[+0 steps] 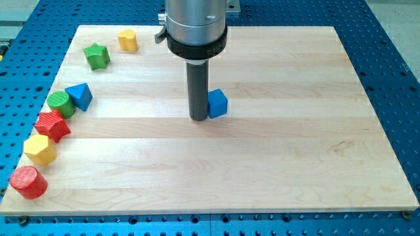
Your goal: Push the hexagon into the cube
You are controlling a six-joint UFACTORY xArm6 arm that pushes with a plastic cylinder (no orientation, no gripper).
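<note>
Presently my tip (199,118) rests on the wooden board (275,164) near its middle, with the blue cube (217,103) just beside it on the view's right, seemingly touching the rod's side. No pincer is fitted to this arm (it ends in a plain dark rod), so nothing is grasped, and no open or clenched state applies. The yellow hexagon (40,150) lies well apart from the tip, near the board's left edge toward the view's bottom, and equally far from the cube. It sits in a curved row of blocks along that left side: a red cylinder (28,182) below it at the bottom-left corner, a red star (52,126) just above it, then a green cylinder (60,103) touching a blue triangle (81,96). Further toward the view's top stand a green star (97,56) and a yellow block (127,40), whose exact shape cannot be made out. Around the board lies a blue perforated table (394,59).
</note>
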